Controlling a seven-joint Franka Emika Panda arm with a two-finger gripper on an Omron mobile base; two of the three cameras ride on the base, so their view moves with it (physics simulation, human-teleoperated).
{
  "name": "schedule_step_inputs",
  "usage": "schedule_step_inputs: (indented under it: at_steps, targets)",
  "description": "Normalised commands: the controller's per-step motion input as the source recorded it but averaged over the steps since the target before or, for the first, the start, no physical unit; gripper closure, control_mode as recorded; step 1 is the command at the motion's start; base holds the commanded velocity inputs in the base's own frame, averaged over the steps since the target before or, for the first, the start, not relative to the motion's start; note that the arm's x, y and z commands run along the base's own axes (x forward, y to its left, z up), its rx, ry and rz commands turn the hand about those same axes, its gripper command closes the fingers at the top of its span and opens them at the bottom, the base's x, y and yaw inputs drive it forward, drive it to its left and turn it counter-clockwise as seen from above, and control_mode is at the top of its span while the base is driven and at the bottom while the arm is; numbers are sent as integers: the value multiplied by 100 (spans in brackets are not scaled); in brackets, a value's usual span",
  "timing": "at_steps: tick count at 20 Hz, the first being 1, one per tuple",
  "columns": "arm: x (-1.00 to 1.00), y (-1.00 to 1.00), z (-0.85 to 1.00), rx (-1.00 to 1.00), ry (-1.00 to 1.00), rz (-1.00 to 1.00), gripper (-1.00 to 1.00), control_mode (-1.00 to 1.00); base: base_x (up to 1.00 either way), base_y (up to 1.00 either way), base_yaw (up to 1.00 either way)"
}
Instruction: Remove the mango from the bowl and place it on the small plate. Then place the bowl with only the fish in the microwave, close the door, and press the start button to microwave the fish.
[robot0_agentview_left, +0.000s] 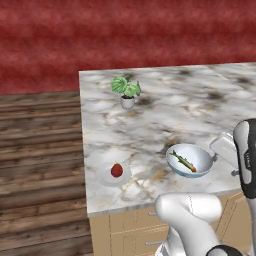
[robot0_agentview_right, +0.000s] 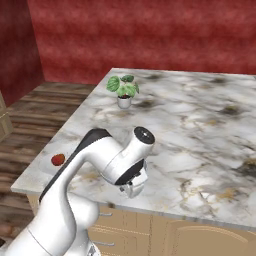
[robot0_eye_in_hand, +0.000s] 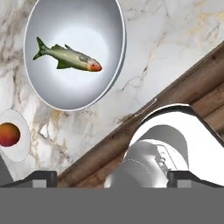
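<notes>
The light blue-white bowl (robot0_agentview_left: 202, 157) (robot0_eye_in_hand: 74, 87) stands near the counter's front edge, and the only thing in it is the green-yellow fish (robot0_agentview_left: 183, 161) (robot0_eye_in_hand: 68, 57). To its left the red-orange mango (robot0_agentview_left: 116, 170) (robot0_agentview_right: 58, 159) (robot0_eye_in_hand: 8, 134) rests on the small plate (robot0_agentview_left: 104, 175) (robot0_eye_in_hand: 22, 144). My gripper (robot0_eye_in_hand: 112, 179) is open, fingers wide apart with nothing between them. It hovers just right of the bowl over the counter's front edge. The microwave and its door are out of view.
A potted plant (robot0_agentview_left: 126, 90) (robot0_agentview_right: 123, 89) stands farther back on the marble counter (robot0_agentview_left: 165, 115). Wooden drawers sit under the counter's front edge (robot0_agentview_left: 135, 220). Wood floor lies to the left and a red wall stands behind.
</notes>
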Motion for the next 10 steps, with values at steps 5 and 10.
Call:
schedule_step_inputs:
  at_steps: [5, 10]
  targets:
    - [71, -46, -26, 3, 1, 0, -100, -100, 0, 0, 0]
    - [71, -3, -49, 0, 7, 4, -100, -100, 0, 0, 0]
